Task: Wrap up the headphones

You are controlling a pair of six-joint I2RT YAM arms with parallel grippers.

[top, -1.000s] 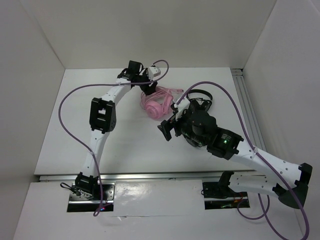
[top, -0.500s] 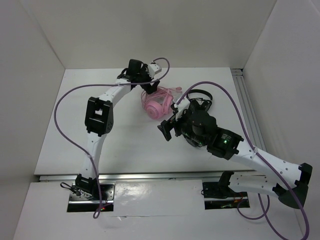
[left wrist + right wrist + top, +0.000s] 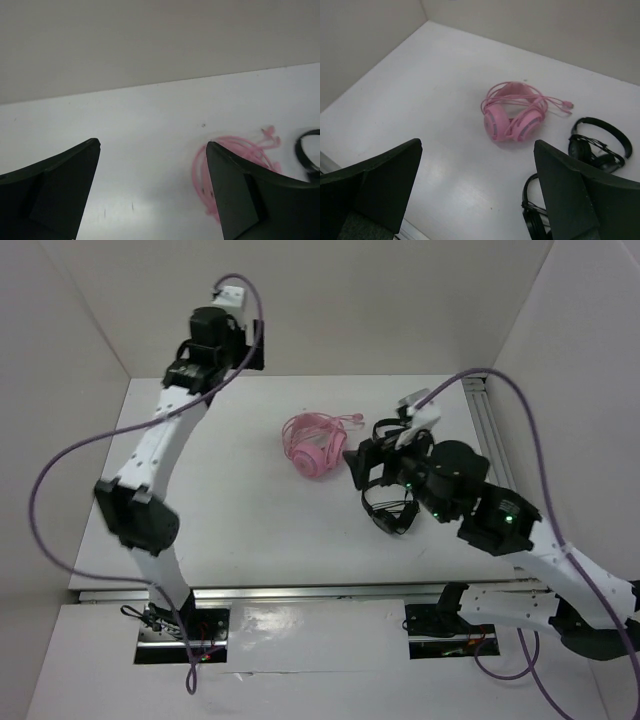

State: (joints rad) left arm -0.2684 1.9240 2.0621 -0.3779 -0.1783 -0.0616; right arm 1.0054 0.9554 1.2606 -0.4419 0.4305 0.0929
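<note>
The pink headphones (image 3: 312, 445) lie in the middle of the white table, earcups side by side, with the thin pink cable looped around the headband and its plug end trailing right. They show in the right wrist view (image 3: 515, 116) and partly in the left wrist view (image 3: 235, 152), behind the right finger. My left gripper (image 3: 240, 350) is open and empty, raised high by the back wall, well left of the headphones. My right gripper (image 3: 365, 468) is open and empty, just right of the headphones and above the table. Neither gripper touches them.
Two smaller black headsets lie right of the pink one: one farther back (image 3: 396, 430), also in the right wrist view (image 3: 597, 142), and one nearer (image 3: 392, 510), partly under my right arm (image 3: 535, 215). White walls enclose the table on three sides.
My left arm has lifted away from the headphones and swung up to the back left. My right arm has drawn back to the right, uncovering the near black headset.
</note>
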